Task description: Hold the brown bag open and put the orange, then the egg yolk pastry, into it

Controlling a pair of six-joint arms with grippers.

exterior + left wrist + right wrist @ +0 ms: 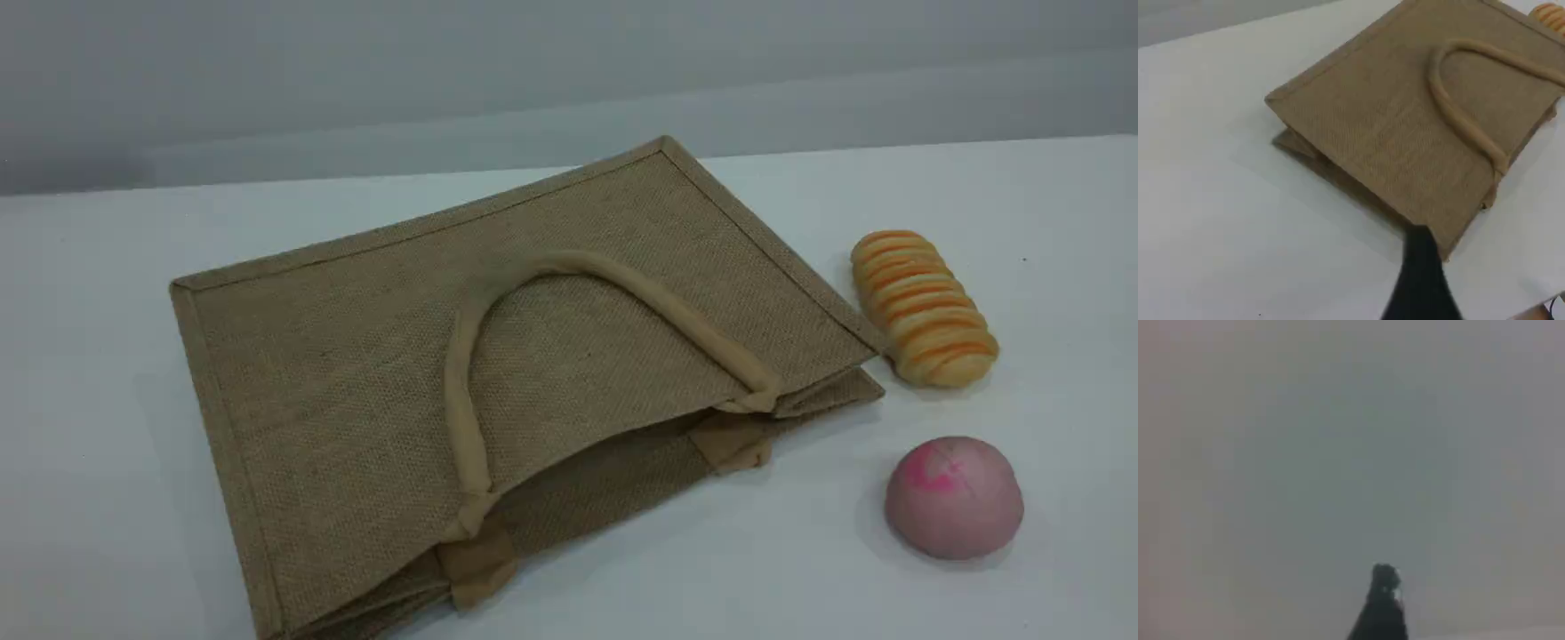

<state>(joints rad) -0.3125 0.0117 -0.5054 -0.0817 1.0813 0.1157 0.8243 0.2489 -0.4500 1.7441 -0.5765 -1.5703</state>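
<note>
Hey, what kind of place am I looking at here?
Probably a lab or test bench, not a kitchen: a bare white table against a plain grey wall, with a jute bag, a striped loaf and a pink bun.

A white surface (133, 498) carries several things. The brown bag (373, 382) lies flat on it, one beige handle (622, 284) resting on top. To its right lies a striped loaf (923, 308), just beside the bag's corner. A pink bun (954, 496) sits nearer the camera, apart from both.

Brown bag (1405, 127) lies flat on the table (1218, 220), handle (1458, 113) on top
</note>
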